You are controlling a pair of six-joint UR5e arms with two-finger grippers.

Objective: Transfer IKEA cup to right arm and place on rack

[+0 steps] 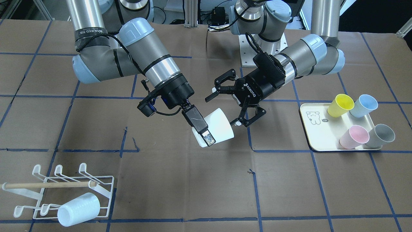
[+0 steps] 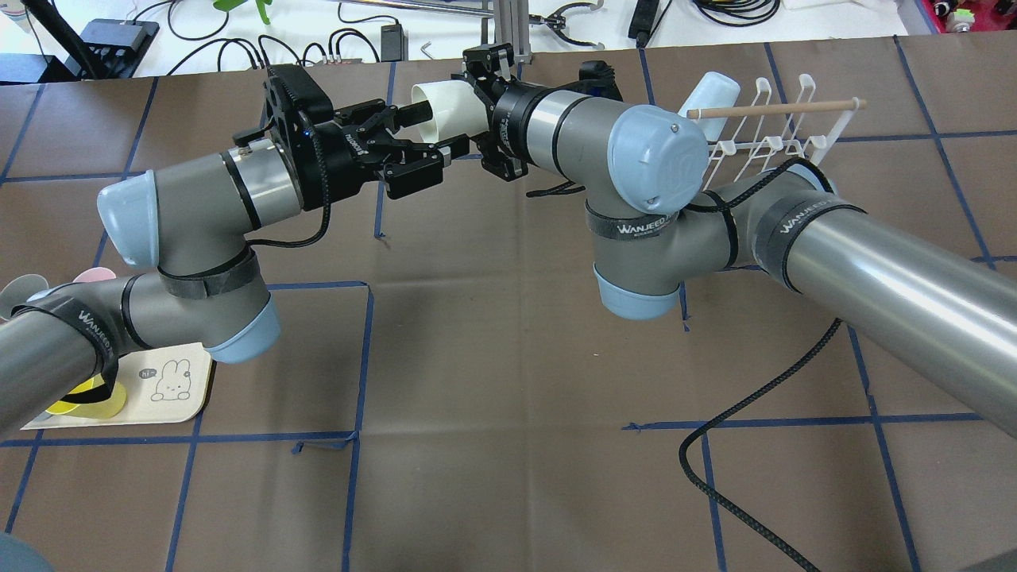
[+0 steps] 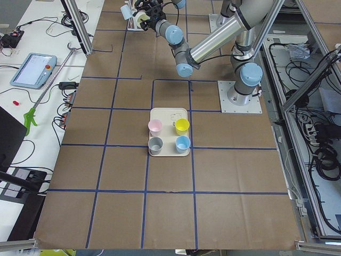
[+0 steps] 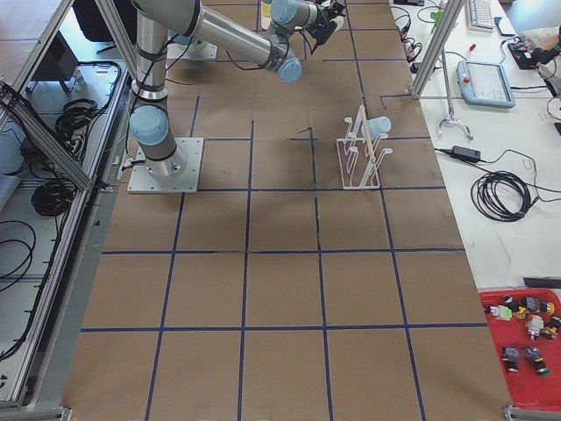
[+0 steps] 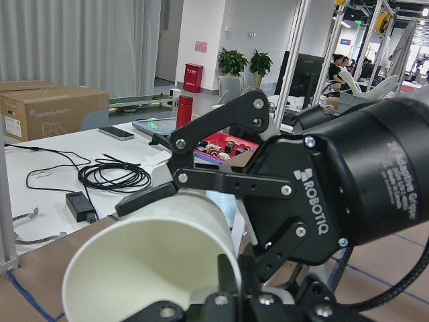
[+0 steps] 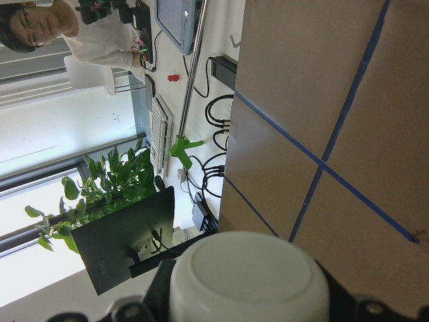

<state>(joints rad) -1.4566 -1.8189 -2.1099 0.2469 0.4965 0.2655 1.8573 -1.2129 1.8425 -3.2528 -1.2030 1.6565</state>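
Observation:
The white IKEA cup [image 1: 220, 124] hangs tilted above the table's middle, with the right arm's gripper [image 1: 209, 132] shut on its base end. One long finger [image 1: 197, 120] lies across the cup's side. The right wrist view shows the cup's closed bottom [image 6: 248, 282] between the fingers. My left gripper [image 1: 222, 111] is open at the cup's mouth [image 5: 154, 268], with its fingers [image 5: 201, 134] spread wide around the rim. The white wire rack [image 1: 103, 185] with a wooden dowel stands near the table's corner on the right arm's side.
A pale cup [image 1: 79, 209] hangs on the rack [image 2: 771, 139]. On the left arm's side, a cream tray [image 1: 310, 135] holds yellow [image 1: 340, 105], blue [image 1: 363, 105], pink [image 1: 354, 137] and grey [image 1: 381, 135] cups. A black cable [image 2: 731, 445] trails over the table.

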